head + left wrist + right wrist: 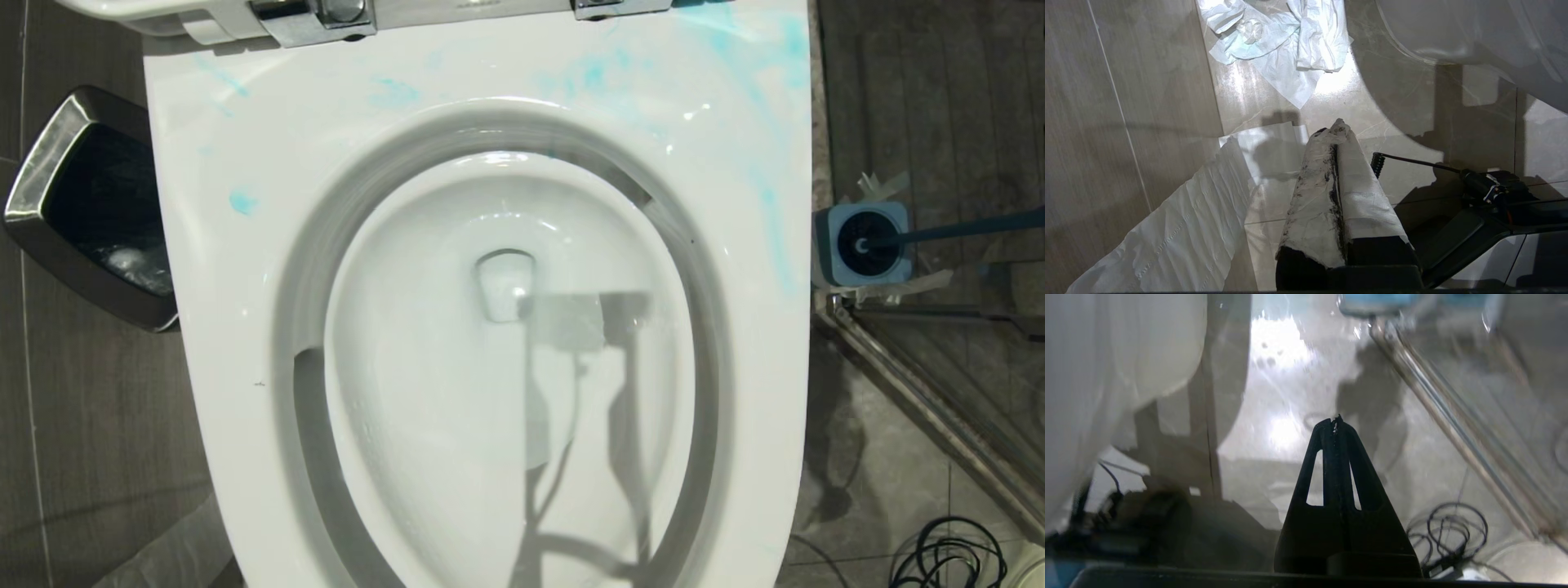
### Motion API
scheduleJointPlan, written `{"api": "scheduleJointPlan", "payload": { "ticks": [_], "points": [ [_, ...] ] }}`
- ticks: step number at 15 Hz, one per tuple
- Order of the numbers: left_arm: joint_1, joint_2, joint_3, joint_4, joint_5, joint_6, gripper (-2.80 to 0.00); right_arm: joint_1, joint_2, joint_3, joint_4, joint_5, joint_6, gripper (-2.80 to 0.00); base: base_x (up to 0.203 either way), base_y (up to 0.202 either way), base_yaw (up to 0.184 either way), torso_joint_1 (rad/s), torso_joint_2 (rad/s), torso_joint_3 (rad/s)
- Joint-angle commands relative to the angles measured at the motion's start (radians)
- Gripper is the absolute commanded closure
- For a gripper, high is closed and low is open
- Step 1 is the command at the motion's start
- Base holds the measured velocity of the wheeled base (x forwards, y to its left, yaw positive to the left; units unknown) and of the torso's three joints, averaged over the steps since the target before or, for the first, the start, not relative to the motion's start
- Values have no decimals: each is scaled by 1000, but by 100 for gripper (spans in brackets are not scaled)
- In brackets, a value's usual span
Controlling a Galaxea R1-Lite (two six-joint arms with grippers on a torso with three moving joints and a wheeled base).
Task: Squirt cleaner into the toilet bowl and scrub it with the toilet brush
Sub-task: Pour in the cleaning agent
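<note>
The white toilet bowl (245, 327) fills the head view, with blue smears on its rim at the back and right. To its right the toilet brush (971, 228) rests in a blue-topped holder (898, 273), its slim blue handle leaning away to the right. The cleaner is out of view. Neither arm appears in the head view. My left gripper (1337, 127), its fingers wrapped in stained white paper, is shut with nothing in it, above the floor left of the toilet (1474, 32). My right gripper (1334, 420) is shut and empty over the floor right of the toilet (1106, 355).
A chrome-rimmed waste bin (49, 163) stands left of the toilet. White paper sheets (1180, 232) and crumpled tissue (1282, 41) lie on the floor on the left. A metal rail (922, 384) and coiled black cables (947, 555) are on the right.
</note>
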Motion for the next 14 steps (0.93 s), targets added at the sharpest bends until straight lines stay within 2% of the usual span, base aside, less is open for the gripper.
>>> {"api": "scheduleJointPlan", "payload": {
  "ticks": [1,3,5,8,10,14],
  "points": [
    [0,2,0,0,0,1,0,13,455,-190,-55,8,5,0,0,0,0,0,0,0],
    [0,2,0,0,0,1,0,61,650,-246,-248,12,12,0,0,0,0,0,0,0],
    [0,2,-1,0,0,1,0,122,768,-240,-505,9,16,0,0,0,0,0,0,0],
    [0,2,0,0,0,1,0,163,852,-209,-631,-31,12,0,0,0,0,0,0,0],
    [0,2,0,0,0,1,0,175,928,-202,-782,-88,-7,0,0,0,0,0,0,0],
    [0,2,0,0,0,1,0,181,1100,-94,-1264,-196,-91,0,0,0,0,0,0,0]
  ]
}}
